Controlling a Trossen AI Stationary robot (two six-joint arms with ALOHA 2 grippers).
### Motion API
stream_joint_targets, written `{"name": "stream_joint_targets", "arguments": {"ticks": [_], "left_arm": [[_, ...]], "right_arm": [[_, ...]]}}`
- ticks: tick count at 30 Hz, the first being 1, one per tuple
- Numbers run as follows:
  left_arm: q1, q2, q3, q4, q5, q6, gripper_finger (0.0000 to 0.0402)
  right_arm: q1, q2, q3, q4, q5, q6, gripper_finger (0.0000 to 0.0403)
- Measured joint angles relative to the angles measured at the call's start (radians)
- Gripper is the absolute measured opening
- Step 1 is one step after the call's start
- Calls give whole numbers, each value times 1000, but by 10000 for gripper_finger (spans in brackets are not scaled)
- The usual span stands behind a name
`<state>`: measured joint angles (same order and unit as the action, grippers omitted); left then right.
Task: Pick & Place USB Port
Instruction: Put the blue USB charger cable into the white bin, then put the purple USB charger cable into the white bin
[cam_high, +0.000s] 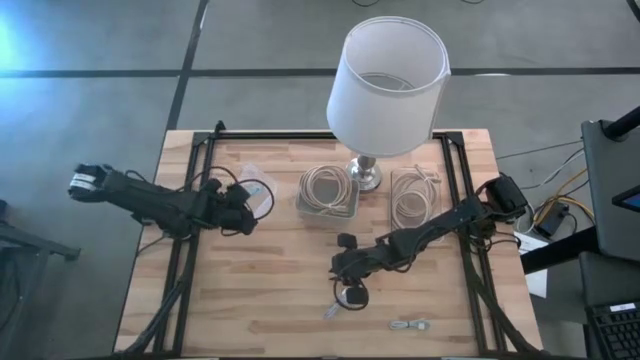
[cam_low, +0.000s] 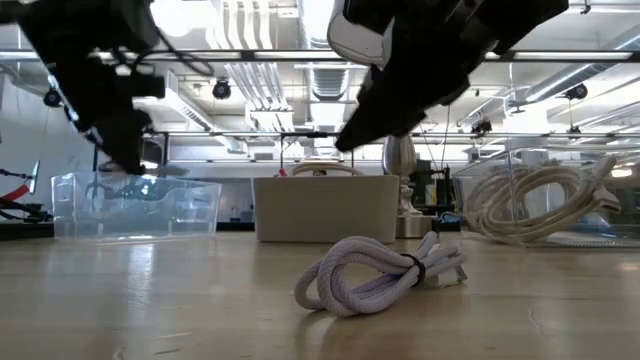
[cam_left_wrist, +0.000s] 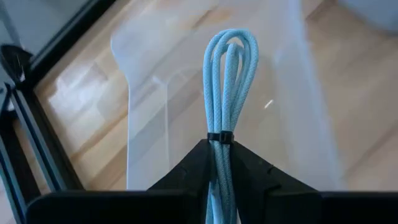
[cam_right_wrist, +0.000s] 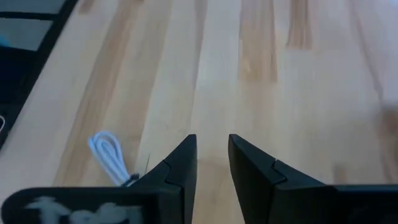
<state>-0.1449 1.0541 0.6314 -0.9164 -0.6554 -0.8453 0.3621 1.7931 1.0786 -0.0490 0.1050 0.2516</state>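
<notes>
A light blue coiled USB cable (cam_left_wrist: 229, 81), bound by a black tie, is in my left gripper (cam_left_wrist: 219, 163), which is shut on it above a clear bin (cam_high: 256, 190) at the table's left. My right gripper (cam_right_wrist: 212, 155) hangs open over bare wood near the table's middle (cam_high: 345, 268) and touches nothing. A small white cable (cam_right_wrist: 109, 155) lies flat on the table beside it. Another white bundled cable (cam_low: 380, 275) lies near the near edge (cam_high: 410, 324). My left gripper pinches the light blue cable between its two fingers right at the black tie (cam_left_wrist: 219, 137). The fingers lie along the bundle. Its looped end (cam_left_wrist: 231, 43) sticks out past the fingertips, lifted clear over the clear bin (cam_left_wrist: 149, 124).
A white-shaded lamp (cam_high: 388, 85) stands at the far middle. Beside its base are a bin (cam_high: 327, 190) and a clear bin (cam_high: 415, 195), each with coiled white cable. A white cable bundle (cam_high: 351, 295) lies under my right arm. Black frame rails (cam_high: 190, 200) run along both table sides.
</notes>
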Motion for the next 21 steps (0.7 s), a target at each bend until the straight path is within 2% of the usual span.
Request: {"name": "stream_joint_targets", "arguments": {"ticks": [11,15,21], "left_arm": [[45,2,-77,30,48,10,104],[45,2,-73,34,48,43,126],[45,2,-25,34,44,82,150]], "right_arm": [[-6,0,10,149,25,-172,67],[-7,0,10,144,14,-176,85],[-6,0,10,134,-49,-181,131]]}}
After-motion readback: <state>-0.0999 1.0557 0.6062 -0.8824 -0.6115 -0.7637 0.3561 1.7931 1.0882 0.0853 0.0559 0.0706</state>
